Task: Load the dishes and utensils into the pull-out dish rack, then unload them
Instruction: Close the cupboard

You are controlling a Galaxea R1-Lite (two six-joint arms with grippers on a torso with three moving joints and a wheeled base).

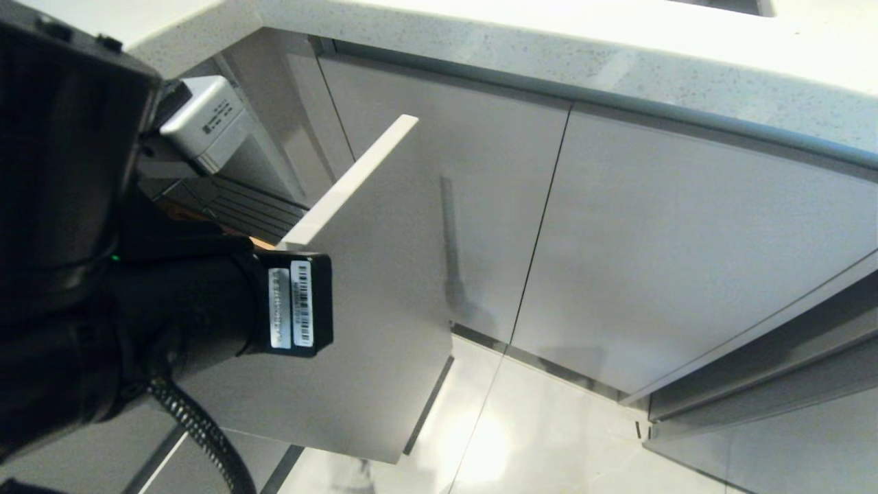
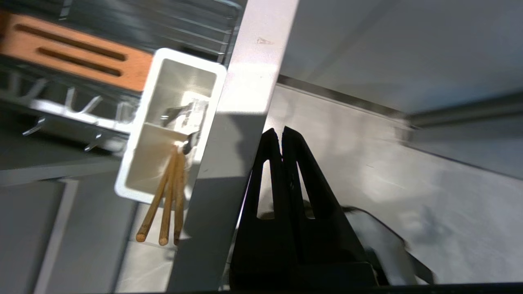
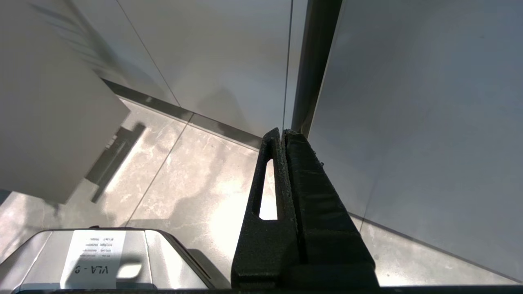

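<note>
The rack (image 2: 81, 61) stood pulled out from the cabinets, and its tall pale-grey front panel (image 1: 384, 302) was seen edge-on in the head view, left of the flat cabinet doors (image 1: 658, 233) under the bench (image 1: 617, 48). In the left wrist view the wire basket carried an orange-brown wooden strip (image 2: 77, 57) with slots, and just beside the panel sat the white caddy (image 2: 171, 122). The chopsticks (image 2: 165, 204) stood in the nearer compartment of the caddy, leaning together, with their ends sticking out over its rim. A grey metal spoon (image 2: 179, 112) lay in the caddy too, but how it rested could not be told. The bowl and the plate were in no view. The left gripper (image 2: 282, 132) was clenched with nothing between its fingers; it hung on the outer side of the panel, over the tiled floor (image 1: 494, 425), apart from the caddy. The right gripper (image 3: 282, 132) was clenched and empty as well, and it pointed at the floor near the cabinet doors, well apart from the rack.
</note>
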